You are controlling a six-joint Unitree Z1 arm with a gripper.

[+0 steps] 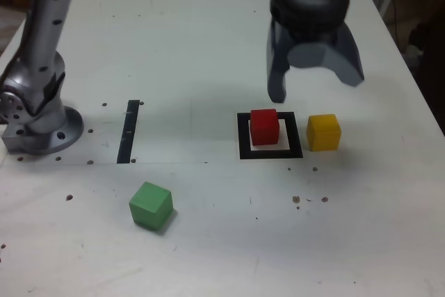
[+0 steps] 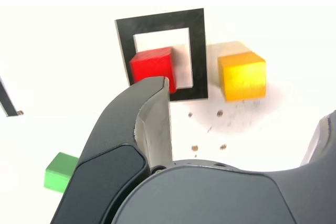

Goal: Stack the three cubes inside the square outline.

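We have our grey two-fingered gripper [image 1: 314,83] raised above the white speckled desk [image 1: 208,241], its jaws spread wide with nothing between them, as they would need to be to take the next block. The small matte red cube [image 1: 264,127] sits inside the flat black square outline [image 1: 297,145], upright on its pale centre but toward the exterior view's left side of it, so we judge it to be the base of the stack. It could do with a nudge toward the middle, since in the wrist view it seems to crowd the black border, though one of our fingers comes so near it in that picture that we cannot be sure how much of the border it covers. Just beside the frame, on the exterior view's right, rests the yellow cube [image 1: 324,133], apart from the outline and the likeliest one for us to lift next. The green cube [image 1: 151,206] lies well apart, nearer the exterior view's lower left and turned at an angle, so gripping it squarely should call for a twist of the wrist. With two cubes left to stack, we should come down straight over the yellow one, because a finger straying toward the frame could knock the red base askew.
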